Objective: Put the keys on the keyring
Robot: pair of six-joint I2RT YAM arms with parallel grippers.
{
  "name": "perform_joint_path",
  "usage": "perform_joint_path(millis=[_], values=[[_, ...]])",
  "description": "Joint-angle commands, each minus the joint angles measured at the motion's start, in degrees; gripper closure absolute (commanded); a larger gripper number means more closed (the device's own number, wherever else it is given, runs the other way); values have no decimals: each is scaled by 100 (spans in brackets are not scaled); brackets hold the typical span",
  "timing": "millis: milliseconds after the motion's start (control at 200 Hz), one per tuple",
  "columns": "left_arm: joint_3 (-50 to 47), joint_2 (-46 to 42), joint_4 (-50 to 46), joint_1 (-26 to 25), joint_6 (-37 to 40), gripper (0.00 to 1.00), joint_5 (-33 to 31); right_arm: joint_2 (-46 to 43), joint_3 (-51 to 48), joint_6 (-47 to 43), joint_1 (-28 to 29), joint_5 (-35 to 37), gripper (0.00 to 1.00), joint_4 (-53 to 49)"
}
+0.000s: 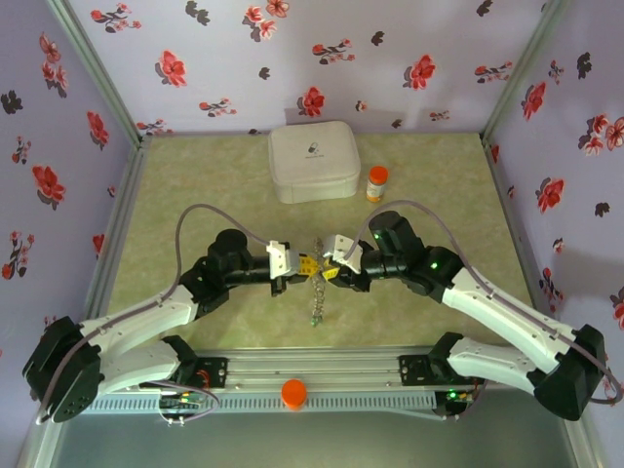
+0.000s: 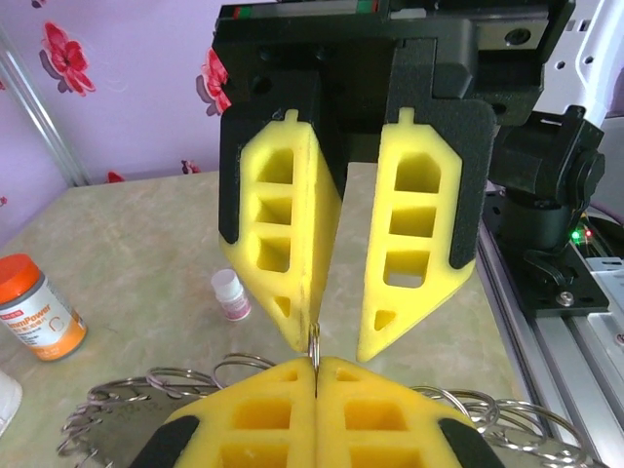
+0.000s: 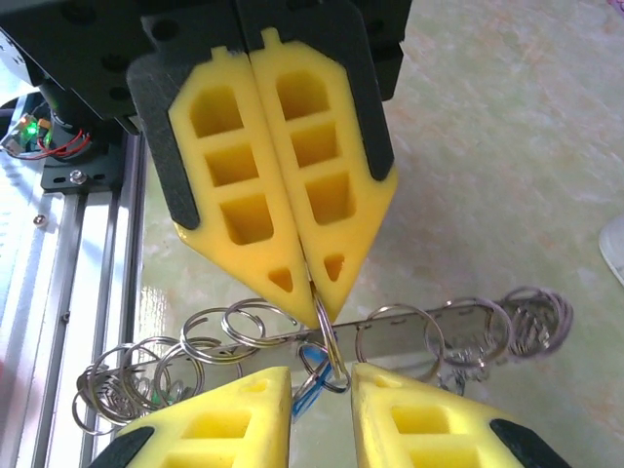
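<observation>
The keyring (image 1: 317,292), a floppy chain of grey rings, hangs from the left gripper's fingertips, its long axis running back toward the arm bases. The left gripper (image 3: 314,283) is clamped on one ring. The right gripper (image 3: 320,375) stands narrowly parted around it. Beyond them sit a closed white case (image 1: 312,163) and a capped pill bottle (image 1: 376,183).

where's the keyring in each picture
top external: keyring dangles at centre, down from the left gripper.
left wrist: keyring along the bottom edge, either side of the left gripper.
right wrist: keyring strung across the lower middle.
shared landmark: left gripper, shut on one ring.
</observation>
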Motion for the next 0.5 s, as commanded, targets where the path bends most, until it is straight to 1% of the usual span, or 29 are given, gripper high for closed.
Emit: perform_joint_path(millis=[0, 75, 210, 255, 290, 345, 375, 415, 495], values=[[228, 38, 180, -21, -7, 100, 186, 47, 78, 185, 8, -286, 78, 224], [240, 34, 183, -16, -12, 100, 203, 81, 84, 212, 13, -324, 81, 249], [233, 23, 158, -19, -14, 100, 211, 146, 117, 198, 15, -349, 90, 224], [240, 24, 143, -20, -10, 100, 212, 150, 135, 201, 23, -365, 94, 217], [242, 26, 111, -16, 2, 100, 192, 155, 148, 191, 22, -390, 100, 212], [251, 8, -3, -19, 68, 81, 111, 162, 194, 175, 18, -390, 100, 146], [264, -9, -112, -15, 119, 76, 58, 171, 228, 152, 22, -373, 100, 72], [312, -23, -304, -24, 215, 72, -12, 190, 288, 109, 19, -345, 100, -30], [495, 10, -990, -21, 503, 72, -136, 281, 458, -48, 38, -133, 100, -330]])
